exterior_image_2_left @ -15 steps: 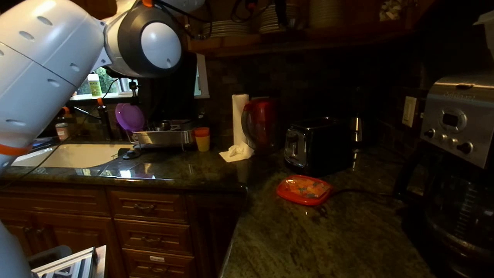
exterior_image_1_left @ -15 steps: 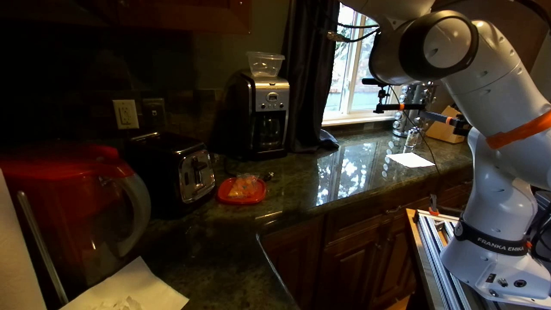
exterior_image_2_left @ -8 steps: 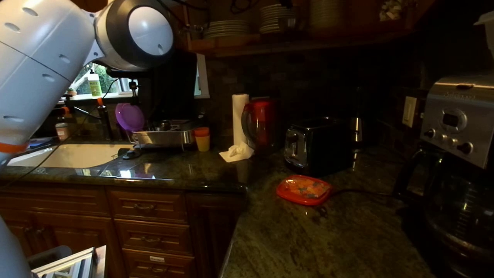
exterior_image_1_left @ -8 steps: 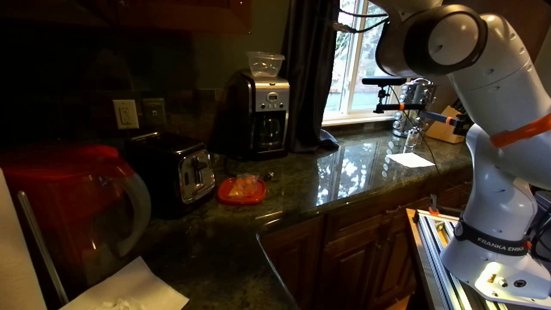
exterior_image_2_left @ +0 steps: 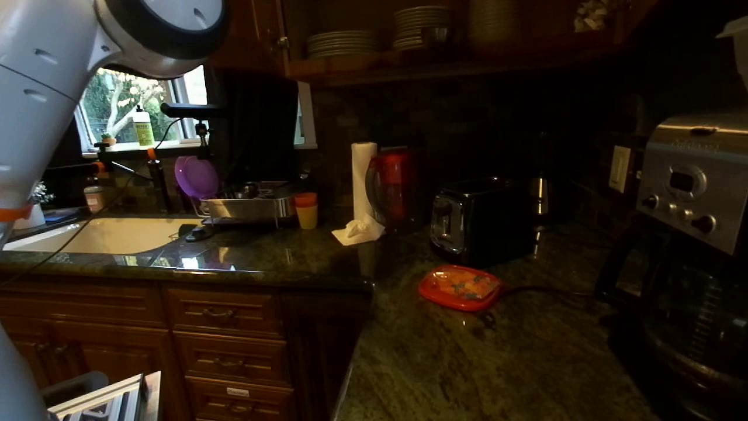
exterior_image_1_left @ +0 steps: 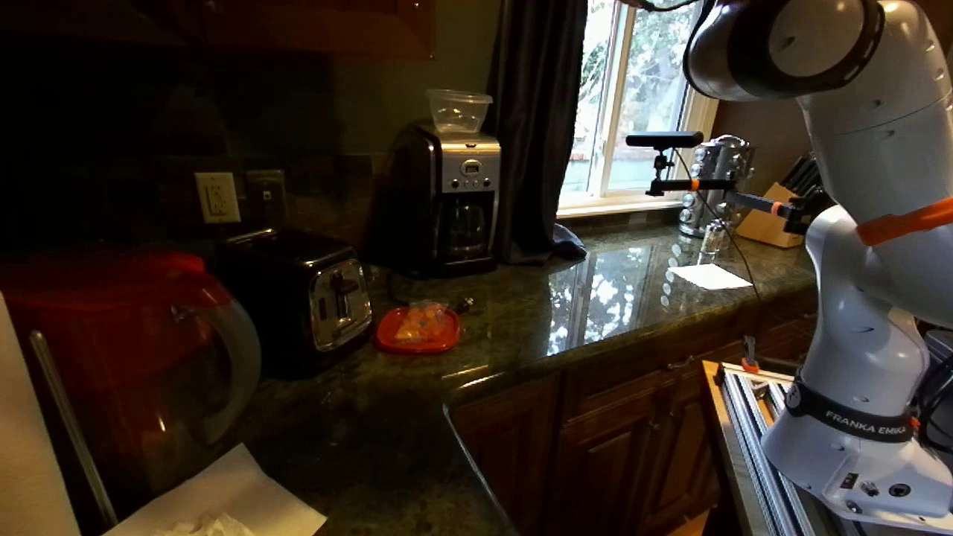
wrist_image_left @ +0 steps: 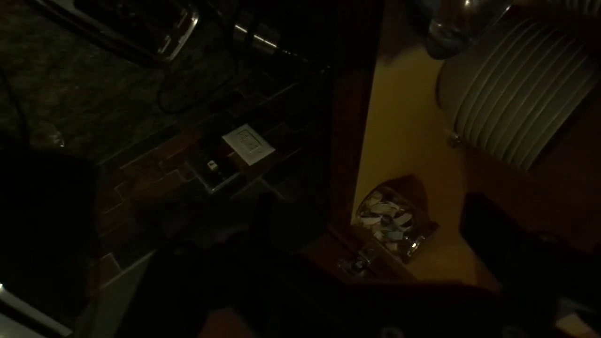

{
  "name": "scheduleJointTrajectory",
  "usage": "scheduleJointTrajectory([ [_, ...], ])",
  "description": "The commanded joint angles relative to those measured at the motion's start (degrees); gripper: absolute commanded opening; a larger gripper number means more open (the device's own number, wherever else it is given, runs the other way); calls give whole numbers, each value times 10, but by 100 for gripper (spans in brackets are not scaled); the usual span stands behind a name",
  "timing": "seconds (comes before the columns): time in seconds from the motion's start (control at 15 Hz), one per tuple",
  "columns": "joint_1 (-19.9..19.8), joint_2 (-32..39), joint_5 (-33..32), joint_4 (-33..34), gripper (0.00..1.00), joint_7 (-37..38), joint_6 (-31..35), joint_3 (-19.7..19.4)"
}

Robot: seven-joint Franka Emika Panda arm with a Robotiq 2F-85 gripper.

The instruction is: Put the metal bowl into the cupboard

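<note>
Because the cupboard (exterior_image_2_left: 356, 65) over the tabletop's (exterior_image_2_left: 409, 362) back edge held the bowl (wrist_image_left: 462, 23), swinging the spread end effector (wrist_image_left: 368, 199) sideways risked impact.

Lower edge of cupboard (exterior_image_1_left: 335, 33) high at left, pitcher (exterior_image_1_left: 123, 350) near left, toaster (exterior_image_1_left: 290, 298) just beyond, dish (exterior_image_1_left: 421, 348) to toaster's right, coffee maker (exterior_image_1_left: 465, 193) farther back, tub (exterior_image_1_left: 459, 112) atop it, curtain (exterior_image_1_left: 537, 134) beside window (exterior_image_1_left: 648, 112), arm (exterior_image_1_left: 867, 298) at right.

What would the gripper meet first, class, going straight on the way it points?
Probably the clear jar of pale pieces in the cupboard: in the wrist view it shows between the fingers of the open gripper. The cupboard's edge runs close by; depth is unclear, so that might come first.
</note>
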Motion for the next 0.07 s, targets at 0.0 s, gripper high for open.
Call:
scheduleJointTrajectory([
  [0.0,-4,-9,-4,0,100,-6,-17,9],
])
